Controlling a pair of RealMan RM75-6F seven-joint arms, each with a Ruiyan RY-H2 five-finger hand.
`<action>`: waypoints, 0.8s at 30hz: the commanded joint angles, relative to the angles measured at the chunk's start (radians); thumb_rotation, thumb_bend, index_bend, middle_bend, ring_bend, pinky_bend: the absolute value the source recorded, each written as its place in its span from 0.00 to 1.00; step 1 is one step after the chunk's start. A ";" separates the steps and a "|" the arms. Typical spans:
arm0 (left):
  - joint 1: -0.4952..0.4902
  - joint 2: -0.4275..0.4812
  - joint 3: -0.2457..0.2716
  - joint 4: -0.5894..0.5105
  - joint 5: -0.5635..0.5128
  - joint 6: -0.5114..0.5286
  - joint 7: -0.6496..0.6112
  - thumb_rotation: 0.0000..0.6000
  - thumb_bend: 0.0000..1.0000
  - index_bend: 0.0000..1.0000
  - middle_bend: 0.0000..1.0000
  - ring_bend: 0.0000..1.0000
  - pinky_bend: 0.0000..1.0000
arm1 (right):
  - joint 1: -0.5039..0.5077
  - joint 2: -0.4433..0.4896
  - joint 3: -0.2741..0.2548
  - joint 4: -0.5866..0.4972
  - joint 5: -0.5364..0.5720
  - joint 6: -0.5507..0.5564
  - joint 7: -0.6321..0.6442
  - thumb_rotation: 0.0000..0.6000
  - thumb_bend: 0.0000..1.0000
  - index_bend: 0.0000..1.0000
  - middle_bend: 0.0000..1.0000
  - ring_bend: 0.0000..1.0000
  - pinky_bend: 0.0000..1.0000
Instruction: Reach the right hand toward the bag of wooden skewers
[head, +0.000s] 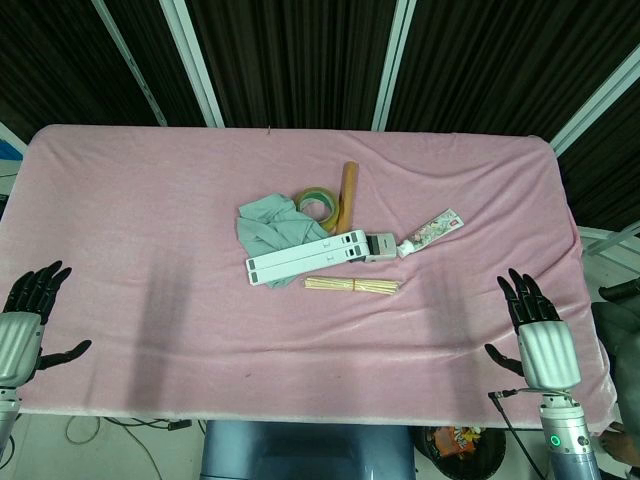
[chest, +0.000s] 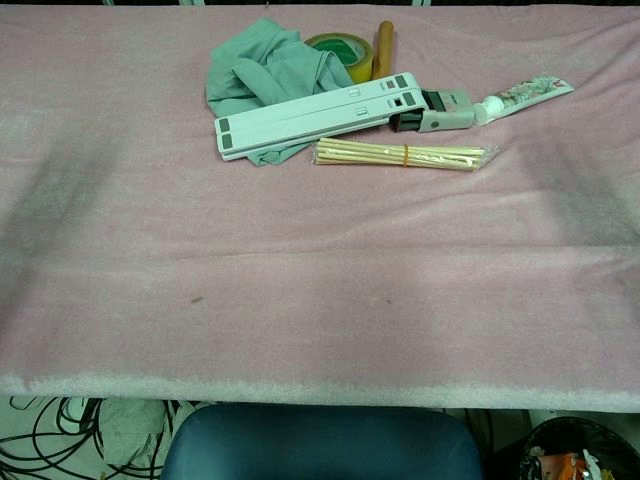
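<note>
The bag of wooden skewers (head: 352, 286) (chest: 405, 154) lies flat on the pink cloth near the table's middle, just in front of a white folding stand. My right hand (head: 537, 335) hovers at the near right edge, fingers spread and pointing away, holding nothing, well to the right of the skewers. At the near left edge my left hand (head: 25, 318) is likewise spread and holds nothing. Neither hand shows in the chest view.
A white folding stand (head: 307, 256) (chest: 318, 115), a grey-green cloth (head: 272, 222) (chest: 262, 70), a tape roll (head: 321, 204), a wooden rod (head: 347, 194) and a toothpaste tube (head: 432, 231) (chest: 525, 92) cluster behind the skewers. The pink tablecloth (head: 150, 250) covers the table.
</note>
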 joint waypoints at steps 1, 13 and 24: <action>0.000 0.000 0.000 0.000 -0.002 -0.002 -0.001 1.00 0.00 0.00 0.00 0.00 0.00 | 0.001 -0.002 0.002 0.000 0.000 -0.003 -0.001 1.00 0.15 0.00 0.00 0.00 0.25; 0.008 0.005 0.001 0.001 -0.001 0.010 -0.009 1.00 0.00 0.00 0.00 0.00 0.00 | 0.010 0.002 0.017 -0.032 -0.006 -0.018 -0.007 1.00 0.15 0.00 0.00 0.00 0.25; 0.002 0.008 -0.001 0.003 -0.002 0.000 -0.025 1.00 0.00 0.00 0.00 0.00 0.00 | 0.151 -0.069 0.102 -0.117 0.037 -0.185 -0.134 1.00 0.15 0.10 0.16 0.12 0.27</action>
